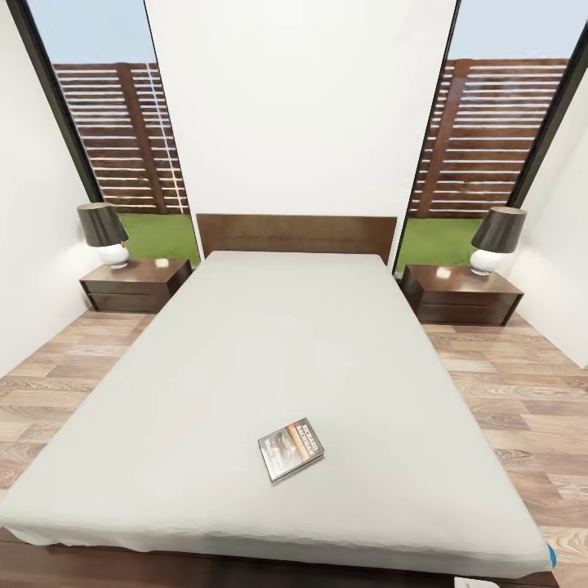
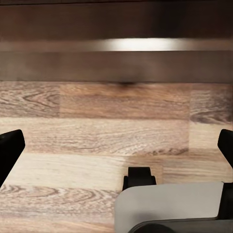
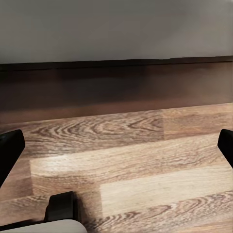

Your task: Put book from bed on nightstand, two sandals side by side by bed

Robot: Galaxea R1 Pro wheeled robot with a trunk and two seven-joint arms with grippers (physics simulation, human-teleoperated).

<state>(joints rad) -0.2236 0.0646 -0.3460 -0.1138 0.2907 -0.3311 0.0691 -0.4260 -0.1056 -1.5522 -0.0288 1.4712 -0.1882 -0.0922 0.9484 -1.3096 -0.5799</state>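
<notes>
The bed [image 1: 269, 359] reaches away from me, a pale grey mattress with a dark brown headboard against the white wall. The book [image 1: 291, 448] lies flat on the mattress near the foot end, dark cover up with orange and white lettering. A nightstand [image 1: 135, 283] stands left of the headboard and its twin [image 1: 460, 294] stands right of it. A sliver of bright blue [image 1: 552, 557] peeks past the bed's near right corner, perhaps a sandal. My left gripper [image 2: 116, 150] is open over the plank floor, nothing between its fingers. My right gripper [image 3: 116, 150] is open too, low by the bed frame [image 3: 116, 90].
Each nightstand carries a lamp with a dark shade, one on the left [image 1: 104, 233] and one on the right [image 1: 495, 238]. Tall windows flank the wall behind the bed. Wood-plank floor [image 1: 506, 392] runs along both sides of the bed. The bed's dark frame [image 2: 116, 65] crosses the left wrist view.
</notes>
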